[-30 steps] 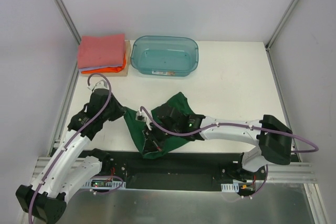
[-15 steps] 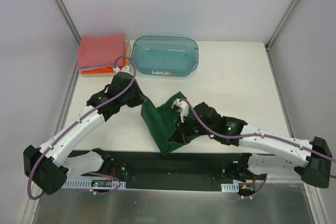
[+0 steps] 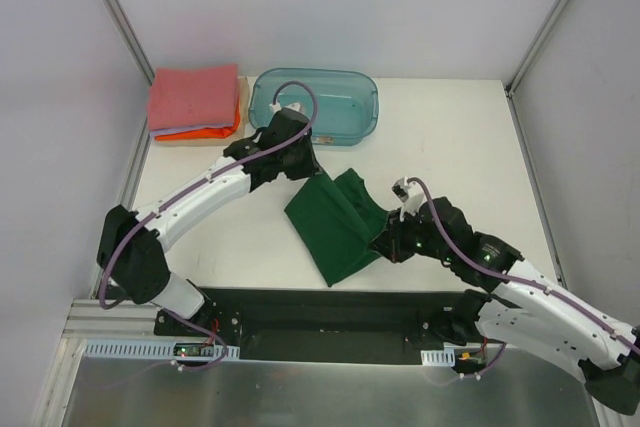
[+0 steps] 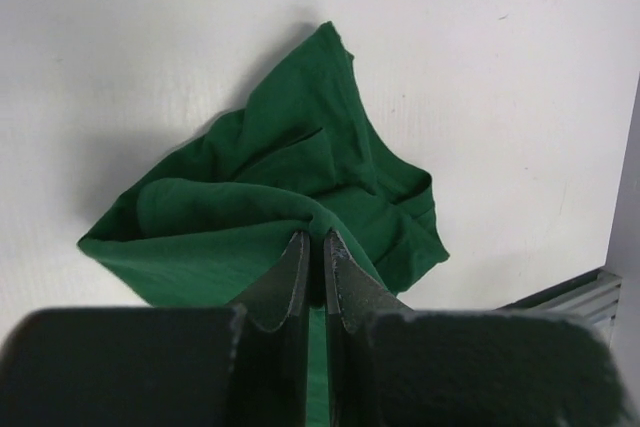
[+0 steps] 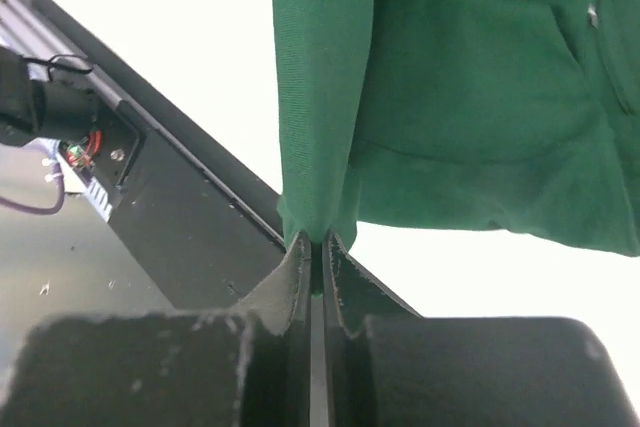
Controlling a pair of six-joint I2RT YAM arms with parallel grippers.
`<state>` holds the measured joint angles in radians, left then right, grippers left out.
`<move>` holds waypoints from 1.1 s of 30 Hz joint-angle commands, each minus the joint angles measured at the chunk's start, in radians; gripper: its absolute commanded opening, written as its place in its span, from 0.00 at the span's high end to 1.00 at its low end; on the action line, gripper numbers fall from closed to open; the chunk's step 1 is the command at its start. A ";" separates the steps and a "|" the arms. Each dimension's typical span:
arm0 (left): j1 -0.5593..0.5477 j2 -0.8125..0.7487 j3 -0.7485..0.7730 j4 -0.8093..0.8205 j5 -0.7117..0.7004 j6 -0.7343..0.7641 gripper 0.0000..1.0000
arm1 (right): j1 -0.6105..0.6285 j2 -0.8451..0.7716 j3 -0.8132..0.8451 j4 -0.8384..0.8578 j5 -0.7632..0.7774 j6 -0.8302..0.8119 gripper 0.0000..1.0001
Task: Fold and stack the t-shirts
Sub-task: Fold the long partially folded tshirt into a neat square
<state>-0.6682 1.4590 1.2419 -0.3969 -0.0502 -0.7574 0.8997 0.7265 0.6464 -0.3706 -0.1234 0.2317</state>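
Observation:
The dark green t-shirt (image 3: 335, 219) hangs stretched between my two grippers over the middle of the table. My left gripper (image 3: 308, 169) is shut on its far upper edge, just in front of the teal bin; the left wrist view shows the cloth (image 4: 270, 197) pinched between the jaws (image 4: 314, 239). My right gripper (image 3: 385, 245) is shut on the shirt's right edge; in the right wrist view the cloth (image 5: 450, 107) hangs from its jaws (image 5: 315, 240). The folded stack, salmon-pink shirt (image 3: 192, 97) over lavender and orange ones (image 3: 200, 133), lies at the far left.
A translucent teal plastic bin (image 3: 315, 107) stands at the back centre, right behind my left gripper. The black base rail (image 3: 330, 312) runs along the table's near edge under the shirt's lower corner. Grey walls close in the sides.
Both grippers have carried the green shirt up and away from the near edge. The left arm swung far toward the bin; the right gripper moved right. The shirt has spread out flatter.

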 commanded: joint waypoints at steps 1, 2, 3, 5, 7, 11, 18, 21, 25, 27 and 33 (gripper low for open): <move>-0.019 0.108 0.129 0.047 -0.022 0.030 1.00 | -0.050 -0.030 -0.024 -0.122 0.045 0.050 0.99; -0.022 0.135 0.160 0.047 -0.019 0.035 1.00 | -0.065 -0.027 -0.030 -0.132 0.062 0.057 0.99; -0.027 0.176 0.181 0.049 -0.019 0.039 1.00 | -0.076 -0.022 -0.030 -0.146 0.091 0.064 0.99; -0.030 0.231 0.220 0.047 -0.013 0.047 1.00 | -0.097 -0.003 -0.033 -0.166 0.157 0.069 0.99; -0.034 0.283 0.246 0.047 -0.007 0.049 1.00 | -0.119 0.031 -0.033 -0.188 0.211 0.069 0.99; -0.034 0.369 0.292 0.047 0.002 0.050 1.00 | -0.168 0.092 -0.040 -0.189 0.249 0.057 0.99; -0.042 0.517 0.392 0.032 -0.013 0.041 1.00 | -0.222 0.165 -0.067 -0.104 0.399 0.009 0.90; -0.044 0.538 0.404 0.027 -0.057 0.029 0.82 | -0.242 0.203 -0.061 -0.073 0.482 -0.034 0.85; -0.045 0.515 0.419 0.024 -0.033 0.043 0.33 | -0.257 0.220 -0.015 -0.077 0.570 -0.068 0.46; -0.045 0.482 0.410 0.026 -0.016 0.047 0.02 | -0.259 0.202 0.005 -0.094 0.571 -0.074 0.34; -0.056 0.315 0.271 0.029 0.038 0.063 0.01 | -0.259 0.091 -0.010 -0.082 0.241 -0.095 0.00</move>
<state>-0.7193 1.9434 1.5810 -0.3737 -0.0528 -0.7162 0.6445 0.9001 0.6117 -0.4671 0.3248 0.1658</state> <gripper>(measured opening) 0.990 0.927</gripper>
